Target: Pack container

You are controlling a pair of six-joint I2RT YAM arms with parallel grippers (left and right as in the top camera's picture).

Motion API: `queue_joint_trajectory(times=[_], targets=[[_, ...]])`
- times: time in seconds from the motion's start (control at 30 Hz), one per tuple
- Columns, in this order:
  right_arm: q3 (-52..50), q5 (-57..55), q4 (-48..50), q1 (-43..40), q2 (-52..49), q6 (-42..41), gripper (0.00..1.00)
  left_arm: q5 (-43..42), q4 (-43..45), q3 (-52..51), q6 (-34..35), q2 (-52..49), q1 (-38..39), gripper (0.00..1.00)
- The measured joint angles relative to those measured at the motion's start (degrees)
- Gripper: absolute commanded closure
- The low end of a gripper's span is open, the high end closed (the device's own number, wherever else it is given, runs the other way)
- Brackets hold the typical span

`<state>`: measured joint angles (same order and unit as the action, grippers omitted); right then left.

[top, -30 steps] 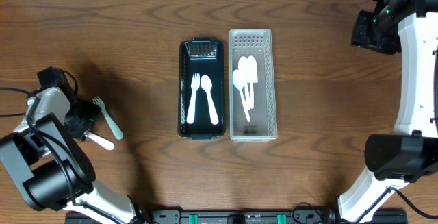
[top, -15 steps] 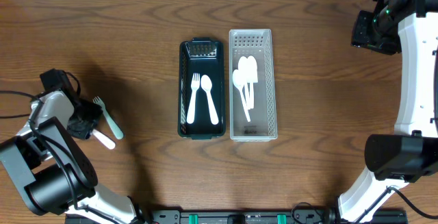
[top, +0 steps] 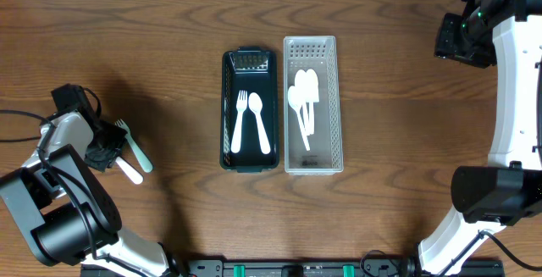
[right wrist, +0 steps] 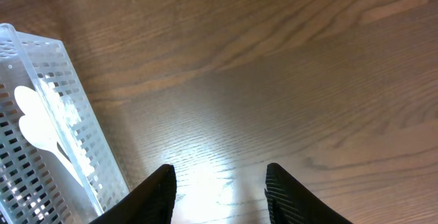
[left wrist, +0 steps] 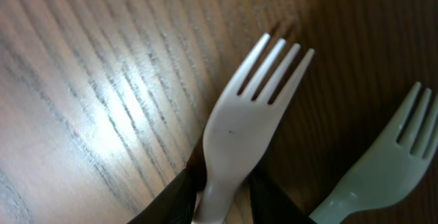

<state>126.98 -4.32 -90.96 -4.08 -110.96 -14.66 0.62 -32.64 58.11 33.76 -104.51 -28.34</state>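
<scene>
A black container [top: 227, 91] in the middle of the table holds a white fork [top: 240, 120] and a white spoon [top: 262, 123]. To its right, a clear perforated basket [top: 330, 99] holds several white spoons [top: 302, 99]. My left gripper [top: 102, 148] at the far left is closing on a white fork [top: 128, 171], low over the table. In the left wrist view the jaws [left wrist: 220, 198] stand either side of this fork's neck. A pale green fork [top: 135, 148] lies right beside it and also shows in the left wrist view [left wrist: 390, 162]. My right gripper [top: 461, 40] is open and empty at the far right.
The right wrist view shows the open jaws [right wrist: 219, 190] over bare wood, with the end of the perforated basket [right wrist: 41, 114] at the left. The arm bases stand at the table's front edge.
My left gripper has partly closed around the white fork. The right arm has not moved.
</scene>
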Motion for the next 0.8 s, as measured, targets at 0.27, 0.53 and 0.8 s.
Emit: queue_joint_trajectory(times=[0.27, 0.53, 0.8], targets=[[0.0, 0.0, 0.0, 0.0, 0.0, 0.0, 0.55, 0.1, 1.1, 0.0, -3.3, 0.0, 0.1, 0.80], [0.0, 0.0, 0.0, 0.0, 0.0, 0.0, 0.55, 0.2, 1.2, 0.3, -5.8, -0.2, 0.1, 0.85], [0.0, 0.0, 0.0, 0.0, 0.0, 0.0, 0.55, 1.1, -2.4, 0.4, -7.2, 1.3, 0.0, 0.89]])
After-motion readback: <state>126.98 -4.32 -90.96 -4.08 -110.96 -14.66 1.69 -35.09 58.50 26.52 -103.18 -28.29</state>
